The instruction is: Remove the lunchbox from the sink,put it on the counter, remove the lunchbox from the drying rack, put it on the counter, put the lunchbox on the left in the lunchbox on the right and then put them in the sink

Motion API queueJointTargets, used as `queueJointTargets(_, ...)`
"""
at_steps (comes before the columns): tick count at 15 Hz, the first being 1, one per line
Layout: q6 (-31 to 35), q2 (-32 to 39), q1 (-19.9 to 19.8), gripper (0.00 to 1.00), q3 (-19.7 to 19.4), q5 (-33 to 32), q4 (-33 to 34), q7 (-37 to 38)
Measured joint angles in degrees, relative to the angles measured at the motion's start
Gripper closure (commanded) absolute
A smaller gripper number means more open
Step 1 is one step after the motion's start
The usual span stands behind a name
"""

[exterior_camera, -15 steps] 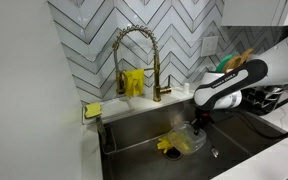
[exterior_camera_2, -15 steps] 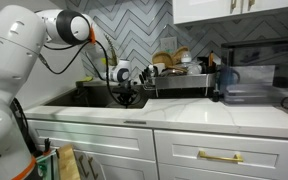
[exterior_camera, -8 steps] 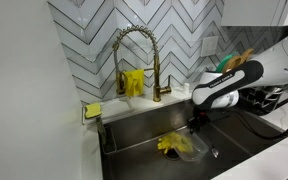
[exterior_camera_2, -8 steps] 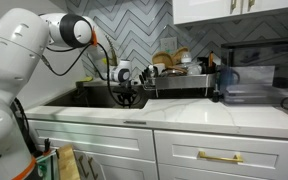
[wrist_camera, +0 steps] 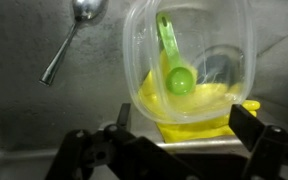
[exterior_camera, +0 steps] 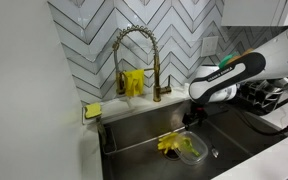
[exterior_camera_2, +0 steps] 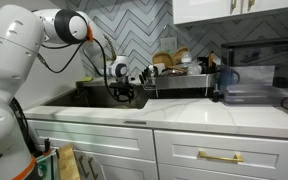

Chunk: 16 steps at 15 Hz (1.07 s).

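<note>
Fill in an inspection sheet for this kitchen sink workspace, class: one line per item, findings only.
Surface: counter white, smooth.
Job's things: clear lunchbox lies in the sink, green scoop and yellow item showing through; rack full of dishes.
Clutter: spoon on the sink floor; yellow sponge at the sink's corner.
Claw: open, above the lunchbox, apart from it.
Cables: black cable looping along the arm.
Surroundings: chevron tiles, gold tap, white cupboards.

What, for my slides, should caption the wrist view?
Open gripper above a clear lunchbox, green scoop seen through it, in the sink.
</note>
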Motion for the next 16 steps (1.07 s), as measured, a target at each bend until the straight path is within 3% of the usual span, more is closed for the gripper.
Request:
queueJointTargets(11,-23.2,-21.0,2.1,0.0,0.6,-4.1,-4.7,4.4)
queueJointTargets(16,-23.6,-21.2,2.0,0.0,0.7,-4.1,-4.5,4.5)
